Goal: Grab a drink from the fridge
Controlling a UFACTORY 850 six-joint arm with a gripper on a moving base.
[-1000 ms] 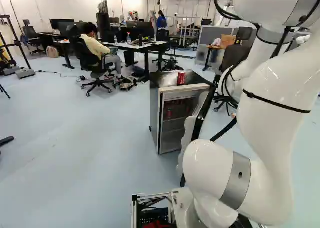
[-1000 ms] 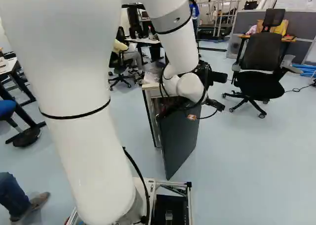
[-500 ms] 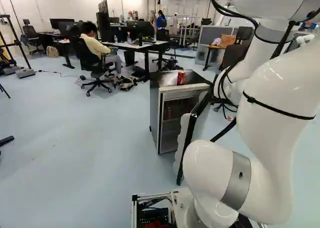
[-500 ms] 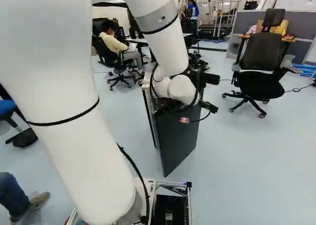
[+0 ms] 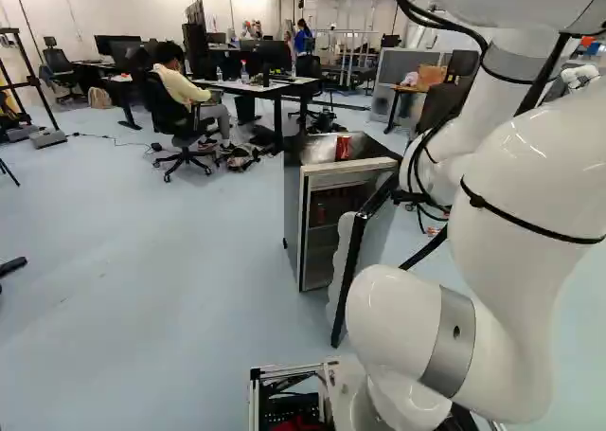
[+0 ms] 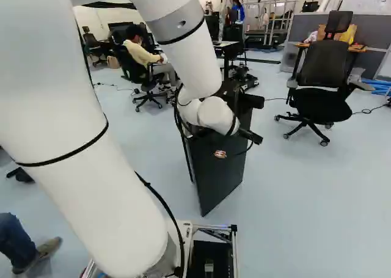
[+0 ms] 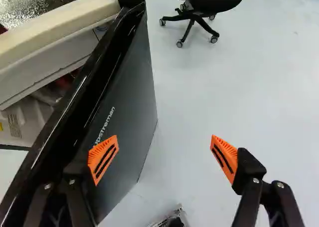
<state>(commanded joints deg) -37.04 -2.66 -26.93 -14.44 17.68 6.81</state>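
Your jaws stand wide open, holding nothing, outside the fridge door [image 7: 133,87]; the drinks [image 5: 320,213] lie past its inner face.

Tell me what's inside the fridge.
Dim reddish shapes, probably cans, and a shelf show inside the fridge; the open door covers part of the interior, hiding anything there.

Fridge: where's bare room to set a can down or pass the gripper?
The top of the fridge looks bare left of the red can in the left base view. Outside the open door, there's room between the open fingers of the gripper. It's tight at the door: the nearer finger overlaps its outer face, contact unclear.
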